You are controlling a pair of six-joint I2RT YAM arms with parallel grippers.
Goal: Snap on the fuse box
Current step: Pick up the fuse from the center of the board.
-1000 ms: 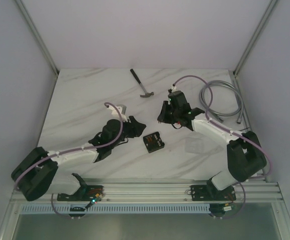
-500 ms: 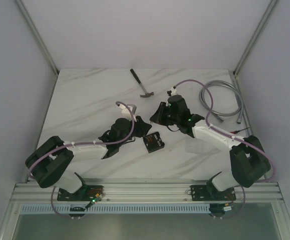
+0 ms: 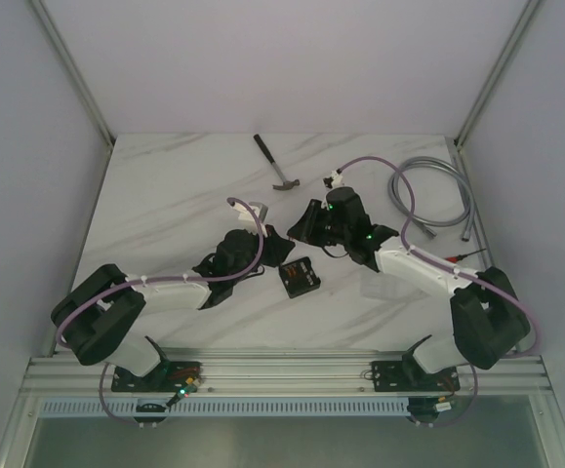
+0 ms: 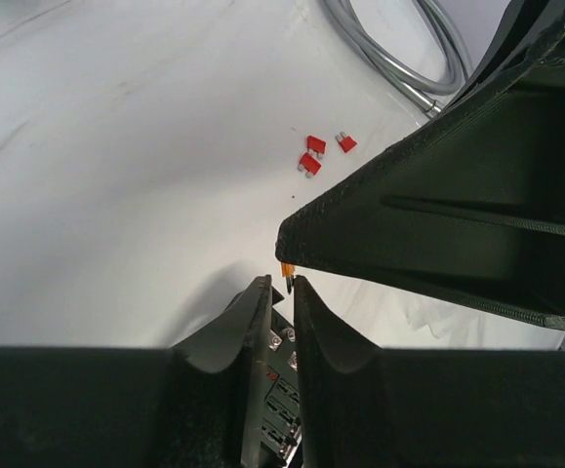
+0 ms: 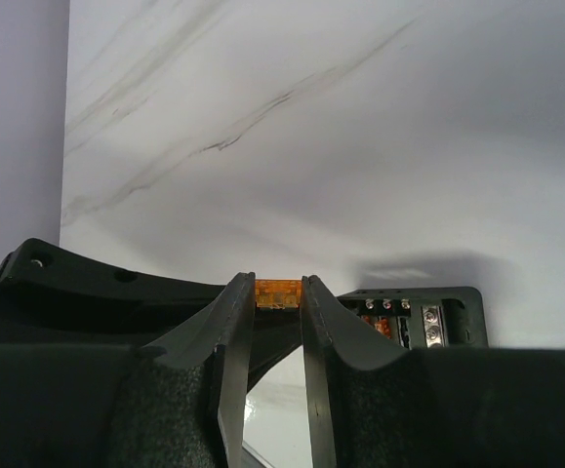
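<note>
The black fuse box [image 3: 299, 278] lies open-side up on the marble table, just near of both grippers. My right gripper [image 5: 277, 294] [image 3: 302, 230] is shut on a small orange fuse [image 5: 277, 292], held above the table; the fuse box [image 5: 414, 317] shows behind its right finger. My left gripper [image 4: 282, 283] [image 3: 277, 249] meets it tip to tip. Its jaws stand a narrow gap apart, and the orange fuse [image 4: 287, 269] hangs with its blade between their tips, touching neither. Slots of the fuse box [image 4: 284, 400] show down between the left fingers.
Three loose red fuses [image 4: 313, 154] lie on the table beyond the grippers. A grey coiled cable [image 3: 433, 195] sits at the back right and a hammer [image 3: 277, 164] at the back centre. A faint clear cover [image 3: 380, 285] lies right of the fuse box.
The left arm has edged right to the right gripper, its jaws narrowing around the fuse's blade. The right gripper has shifted left with the orange fuse.
</note>
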